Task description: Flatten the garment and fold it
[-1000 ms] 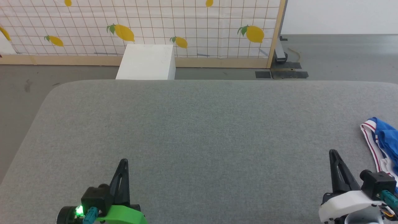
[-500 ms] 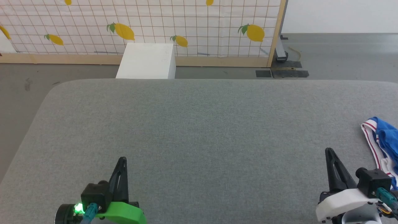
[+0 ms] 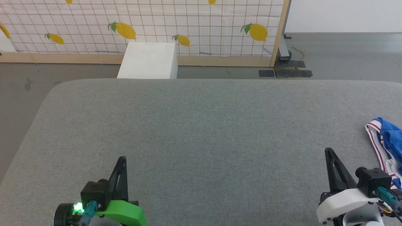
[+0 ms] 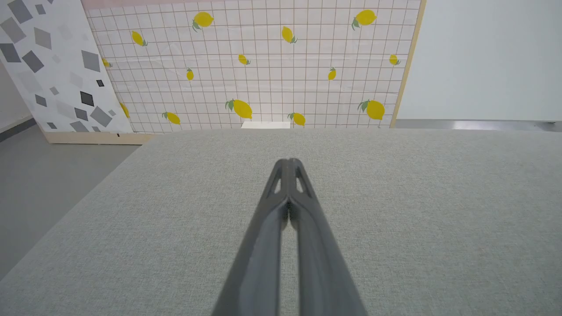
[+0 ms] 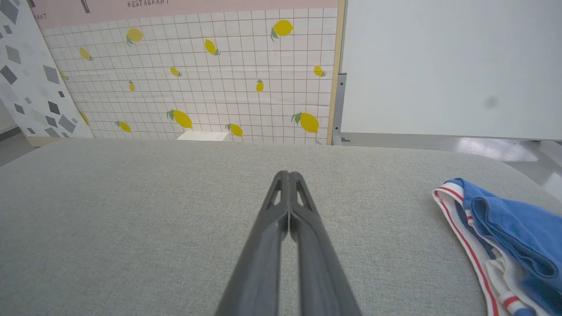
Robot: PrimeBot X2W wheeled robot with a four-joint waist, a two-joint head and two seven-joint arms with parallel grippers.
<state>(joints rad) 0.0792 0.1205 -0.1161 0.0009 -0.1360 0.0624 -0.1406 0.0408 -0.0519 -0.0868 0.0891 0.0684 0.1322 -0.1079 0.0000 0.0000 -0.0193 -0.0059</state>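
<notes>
- The T-shirt (image 3: 388,142) lies bunched at the gray table's (image 3: 201,131) right edge, just right of the right claw (image 3: 328,151), apart.
- Both claws are clenched empty; the left claw (image 3: 122,159) sits well away.

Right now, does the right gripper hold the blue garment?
No, the right gripper is shut on nothing, and the garment lies apart from it on the grey surface.

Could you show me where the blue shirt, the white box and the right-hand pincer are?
blue shirt (image 5: 518,228): right wrist view, on its rumpled blue fabric.
white box (image 3: 147,61): head view, on its large white face.
right pincer (image 3: 328,151): head view, at its closed fingertips.
</notes>
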